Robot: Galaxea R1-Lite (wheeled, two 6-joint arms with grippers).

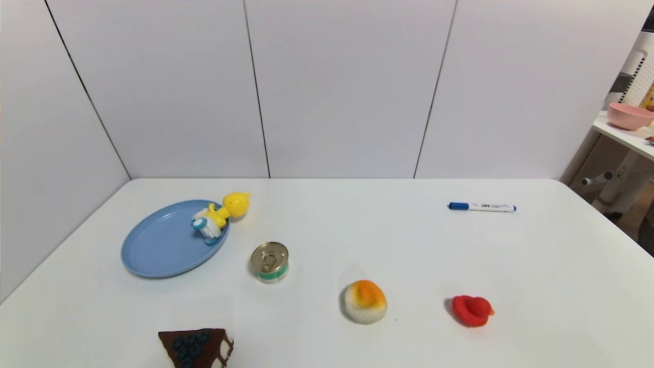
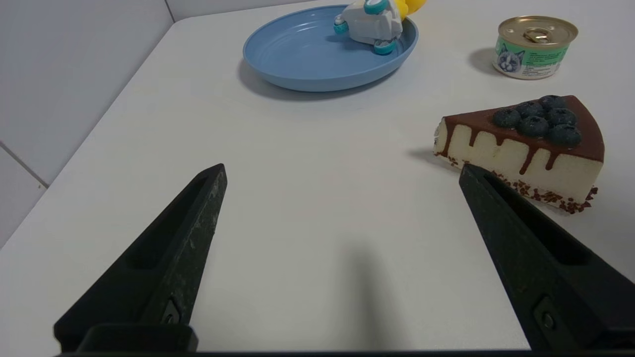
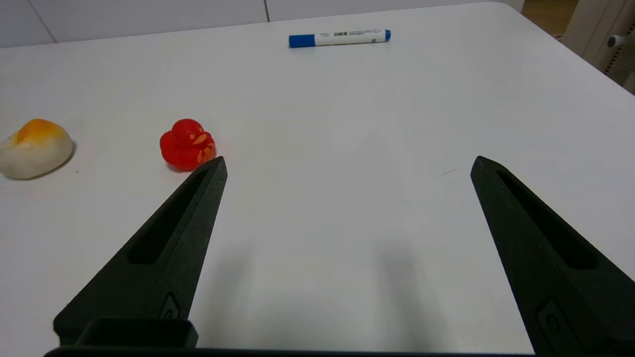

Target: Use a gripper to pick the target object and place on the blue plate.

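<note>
The yellow duck on its white car with blue wheels (image 1: 217, 216) lies tipped on its side on the far right part of the blue plate (image 1: 153, 245), its head hanging over the rim. The left wrist view shows the car (image 2: 374, 22) resting on the plate (image 2: 302, 54). My left gripper (image 2: 342, 171) is open with nothing between its fingers, held low over bare table well short of the plate. My right gripper (image 3: 347, 163) is open and empty over the table's right side. Neither arm appears in the head view.
A cat-food can (image 1: 270, 262) stands just right of the plate. A chocolate cake slice (image 1: 196, 347) lies at the front edge, close to my left gripper's finger (image 2: 516, 233). A white-orange ball (image 1: 364, 301), a red rubber duck (image 1: 472, 310) and a blue marker (image 1: 482, 207) lie to the right.
</note>
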